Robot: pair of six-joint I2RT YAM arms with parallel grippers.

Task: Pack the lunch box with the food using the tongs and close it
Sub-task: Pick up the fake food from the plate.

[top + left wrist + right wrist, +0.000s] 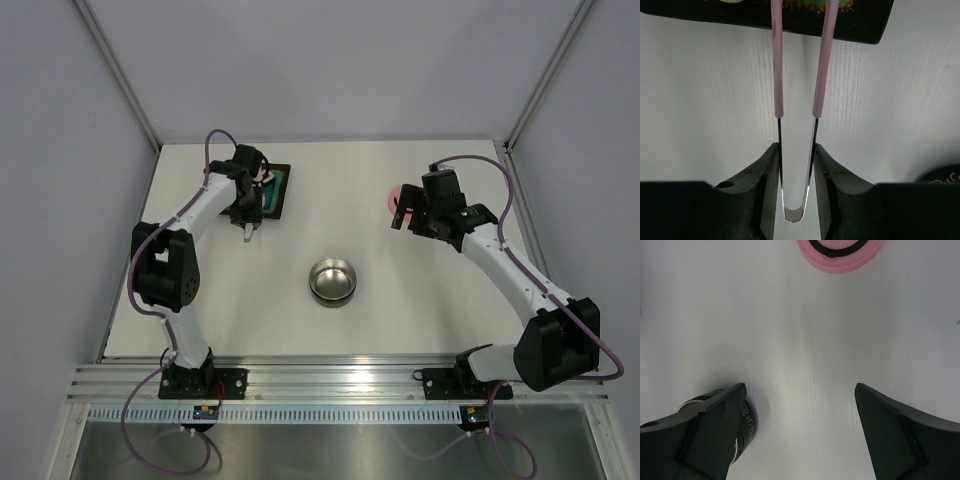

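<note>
Top view: in the upper left the left gripper [247,208] hangs over the black tray [281,192], pinching the tongs [247,231]. The steel lunch box [332,280] stands open at centre, well apart. In the upper right the right gripper [408,215] hovers beside the pink lid [393,198].

Left wrist view: both fingers [765,170] press the shiny arms of the tongs [777,75] near the joined end. The pink tips run off the top edge over the tray [860,22], so the food cannot be made out. I judge a slow, light squeeze best, so a piece is not flicked away. Pink lettering at lower right is unreadable.

Right wrist view: the jaws are spread wide and empty, with the lid [840,257] at top centre. Lettering at lower left is blurred.
</note>
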